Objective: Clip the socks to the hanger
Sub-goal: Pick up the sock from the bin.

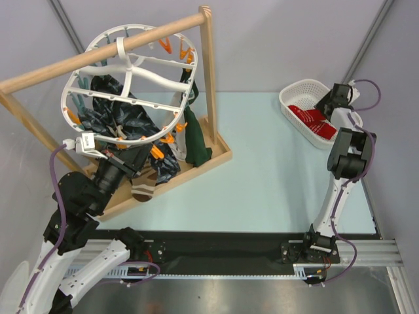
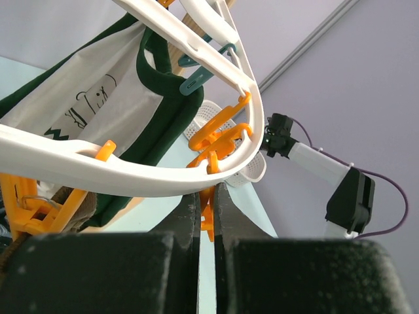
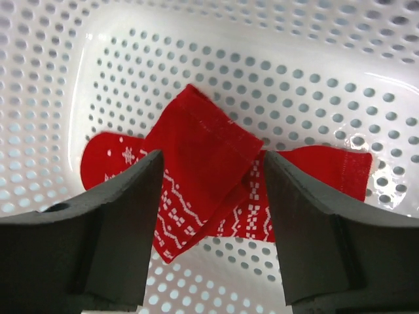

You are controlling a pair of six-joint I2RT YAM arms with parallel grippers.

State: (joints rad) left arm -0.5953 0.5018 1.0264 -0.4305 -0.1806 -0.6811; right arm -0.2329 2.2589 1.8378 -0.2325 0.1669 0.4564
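Observation:
The white oval hanger (image 1: 73,85) hangs from a wooden pole at the back left; its rim also crosses the left wrist view (image 2: 131,173). Dark patterned socks (image 1: 124,118), a green sock (image 1: 194,134) and a brown striped sock (image 1: 145,186) hang from it. My left gripper (image 2: 207,203) is right under the rim, shut on an orange clip (image 2: 208,219); it also shows in the top view (image 1: 145,159). My right gripper (image 3: 208,196) is open just above two red socks (image 3: 203,157) with white patterns, lying in the white mesh basket (image 3: 196,39). The fingers straddle the upper sock without touching it.
The wooden pole rack (image 1: 98,49) stands on a wooden base (image 1: 219,156) at the left. The basket (image 1: 302,88) sits at the back right with my right gripper (image 1: 330,101) over it. Light blue table surface (image 1: 262,176) lies between them.

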